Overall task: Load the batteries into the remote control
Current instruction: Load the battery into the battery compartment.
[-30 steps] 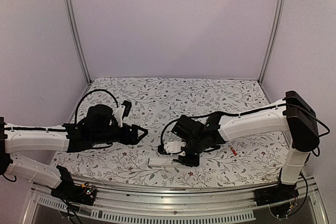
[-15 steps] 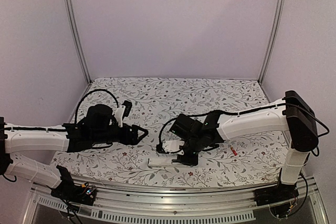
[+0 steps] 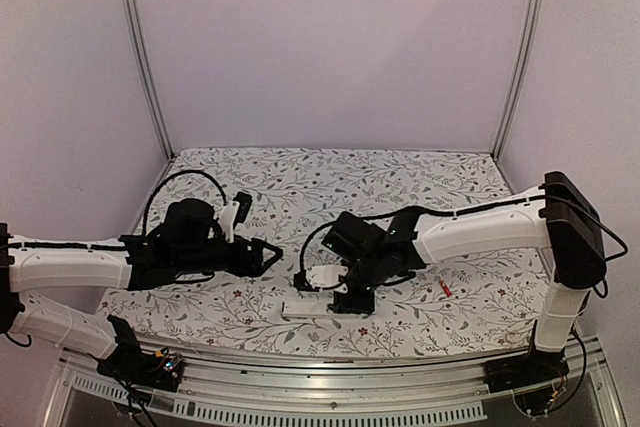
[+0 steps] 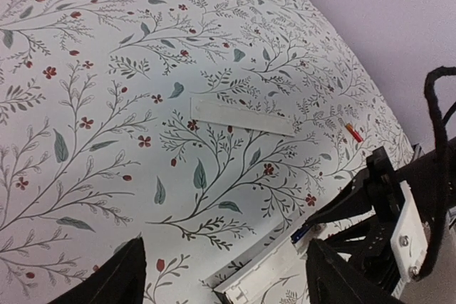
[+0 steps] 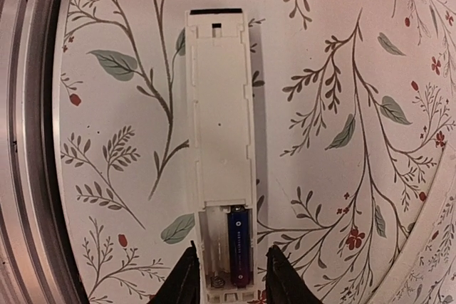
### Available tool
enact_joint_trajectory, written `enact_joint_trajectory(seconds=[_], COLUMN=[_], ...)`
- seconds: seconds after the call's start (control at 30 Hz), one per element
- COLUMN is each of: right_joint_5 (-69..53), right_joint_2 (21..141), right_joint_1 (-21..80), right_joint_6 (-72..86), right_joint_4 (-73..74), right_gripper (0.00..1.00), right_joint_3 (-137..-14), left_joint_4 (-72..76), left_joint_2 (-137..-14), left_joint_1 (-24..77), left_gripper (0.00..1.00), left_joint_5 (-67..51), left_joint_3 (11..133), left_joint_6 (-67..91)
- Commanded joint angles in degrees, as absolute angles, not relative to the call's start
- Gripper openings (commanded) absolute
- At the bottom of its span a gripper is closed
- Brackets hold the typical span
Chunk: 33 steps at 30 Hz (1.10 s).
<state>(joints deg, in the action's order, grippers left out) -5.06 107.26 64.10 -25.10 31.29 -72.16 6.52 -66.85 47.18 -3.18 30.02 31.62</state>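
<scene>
The white remote control (image 5: pixel 219 140) lies back-up on the floral cloth, near the table's front edge (image 3: pixel 308 311). Its compartment is open at the near end, with the dark battery (image 5: pixel 239 247) lying in the right slot; the left slot is empty with a spring showing. My right gripper (image 5: pixel 231 282) is open, its fingers straddling that end of the remote (image 3: pixel 350 299). The red battery (image 3: pixel 443 289) lies on the cloth to the right, and it also shows in the left wrist view (image 4: pixel 353 132). My left gripper (image 4: pixel 224 286) is open and empty, hovering left of the remote (image 3: pixel 268 254).
The thin white cover plate (image 4: pixel 242 117) lies flat on the cloth beyond the remote. The metal rail (image 5: pixel 21 140) at the table's front edge runs close beside the remote. The right arm's forearm (image 3: pixel 480 229) spans the right half of the cloth.
My right gripper has shifted slightly left over the remote's end. The left arm, the remote and the red battery have not moved.
</scene>
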Motion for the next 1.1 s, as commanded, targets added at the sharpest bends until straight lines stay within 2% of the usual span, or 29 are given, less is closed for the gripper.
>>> enact_joint_trajectory(seconds=[0.0,0.47,0.7,1.07], right_joint_5=[-10.03,-12.63,-12.74,-13.25], right_joint_2=[108.31,112.18,113.07,112.94], right_joint_1=[62.02,60.06,59.85,59.85], right_joint_6=[-26.73,-29.20,-28.92,-28.65], right_joint_4=[31.04,31.05,30.49,29.91], right_gripper=[0.31,0.30,0.22,0.17], right_joint_3=[-74.98,-76.04,-75.06,-73.66], left_joint_4=[6.38,5.06,4.92,4.66], left_joint_2=[-65.63,-63.46,-63.54,-63.38], left_joint_1=[46.44,46.34,46.34,46.36], left_gripper=[0.77,0.77,0.77,0.77], left_joint_5=[-3.08,-0.97,-0.73,-0.37], left_joint_3=[29.40,28.60,28.78,28.60], left_joint_6=[30.82,30.88,30.73,30.58])
